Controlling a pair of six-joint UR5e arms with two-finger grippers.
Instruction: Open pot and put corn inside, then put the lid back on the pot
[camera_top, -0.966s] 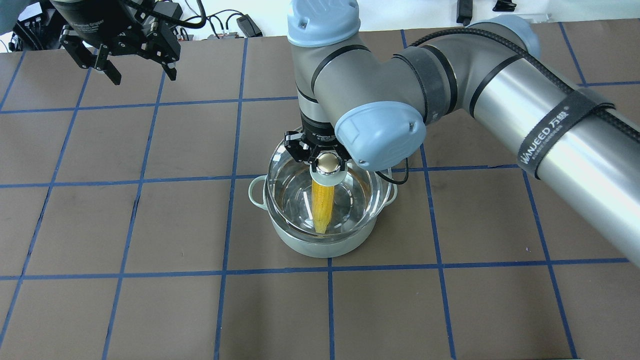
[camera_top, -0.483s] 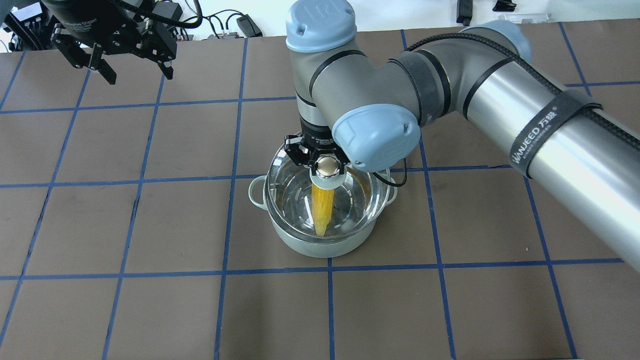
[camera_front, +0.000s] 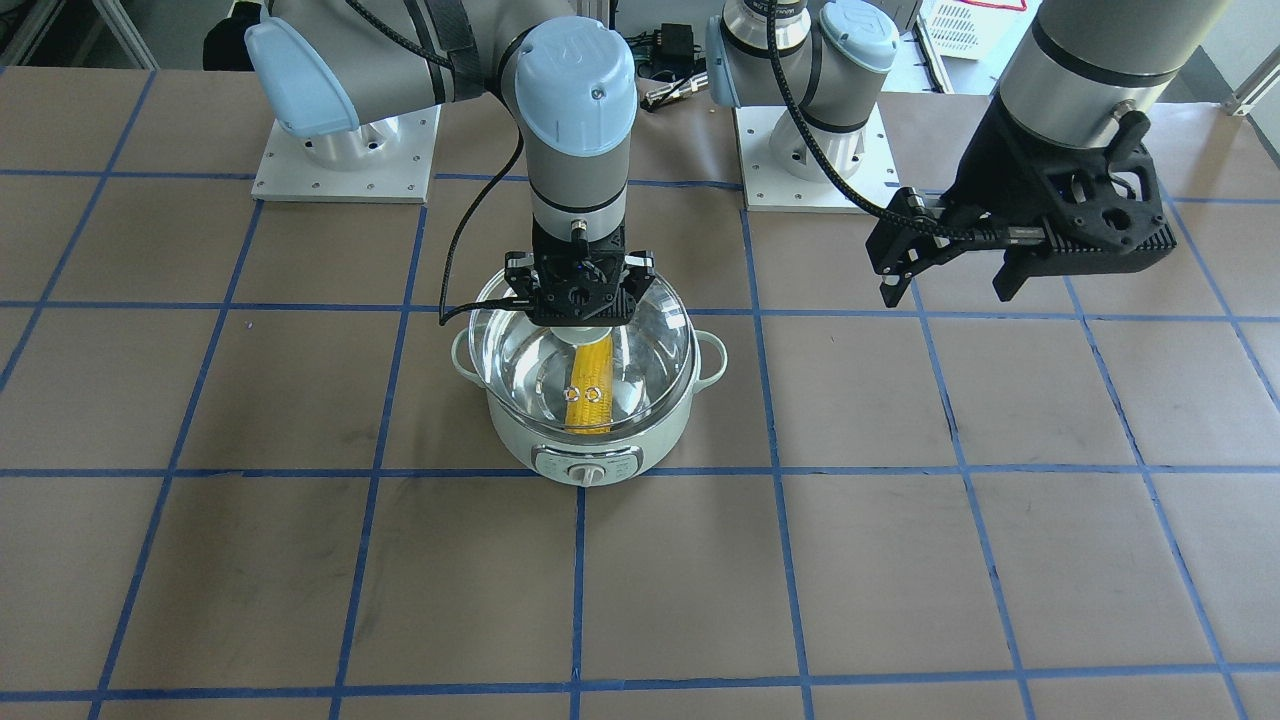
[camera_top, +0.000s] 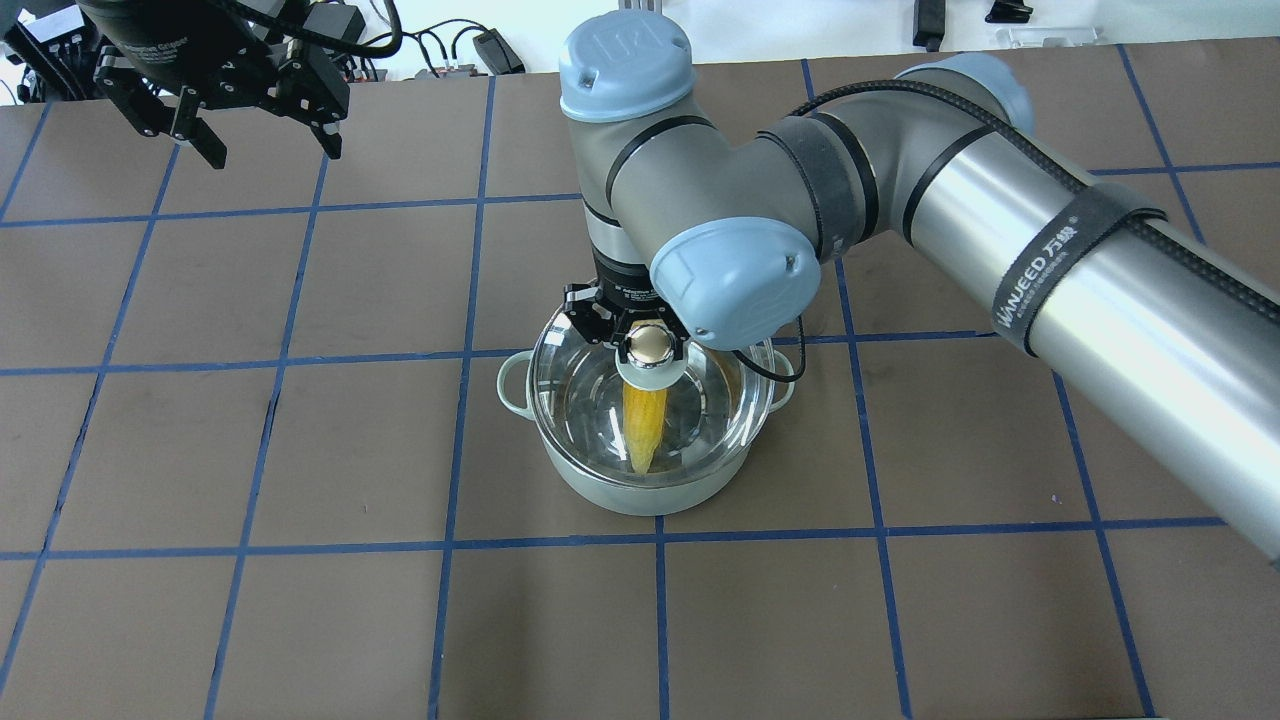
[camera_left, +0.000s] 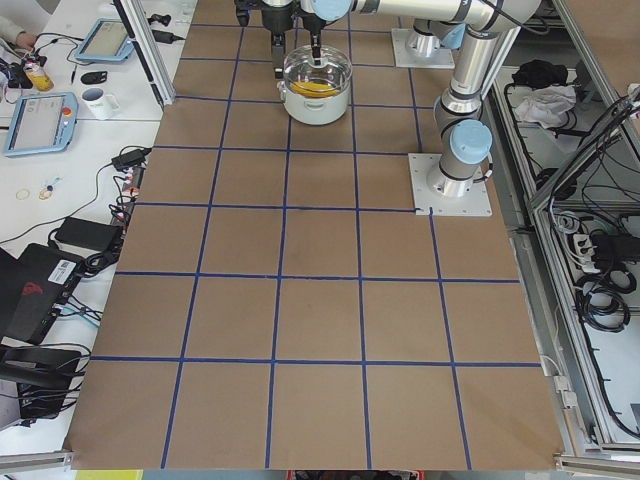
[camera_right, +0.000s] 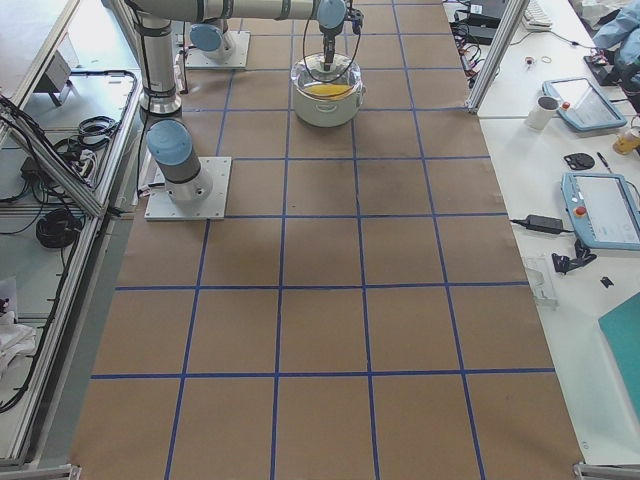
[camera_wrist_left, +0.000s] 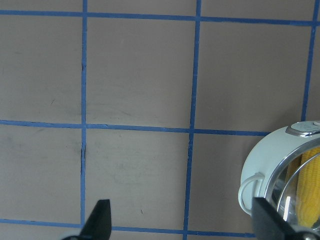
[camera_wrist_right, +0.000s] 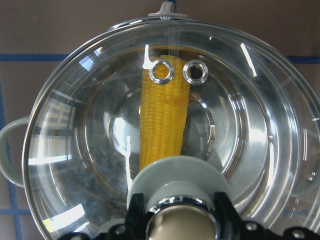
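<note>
Over the table (camera_top: 300, 620), the right arm (camera_top: 1000, 230) has sunk slightly toward the pot (camera_top: 640, 495) in the last second, bringing the lid (camera_top: 585, 385) down; it looks seated, or nearly. The left gripper (camera_top: 274, 156), empty and spread wide, has barely moved. The corn (camera_top: 645, 425) lies inside the pot. The right gripper (camera_front: 580, 305) clamps the knob (camera_top: 649, 343); letting go seems next.

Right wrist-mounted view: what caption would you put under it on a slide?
The right hand grips the knob of the glass lid over the pot, with the corn lying inside.
</note>
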